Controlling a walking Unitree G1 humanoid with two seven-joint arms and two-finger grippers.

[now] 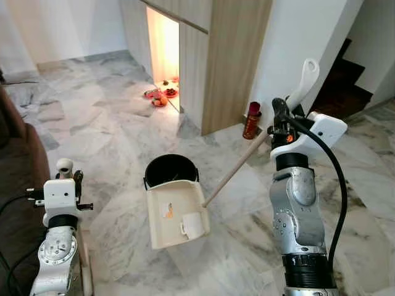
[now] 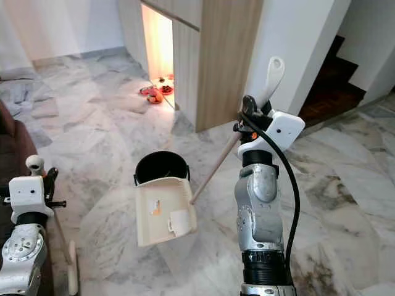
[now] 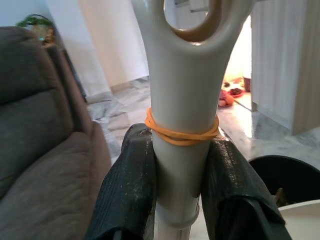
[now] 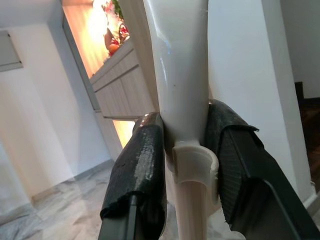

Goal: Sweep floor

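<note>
The right gripper (image 4: 185,165) was clamped on the white grip of the dustpan handle (image 1: 237,165), a wooden pole slanting down to the cream dustpan (image 1: 174,211). The pan was tilted over the marble floor (image 1: 111,123), its back edge just beside a black bin (image 1: 171,169), with scraps lying inside it. The left gripper (image 3: 182,180) held the broom handle (image 3: 184,90) firmly, an orange rubber band (image 3: 182,134) wound around it, beside a brown sofa (image 3: 40,150).
</note>
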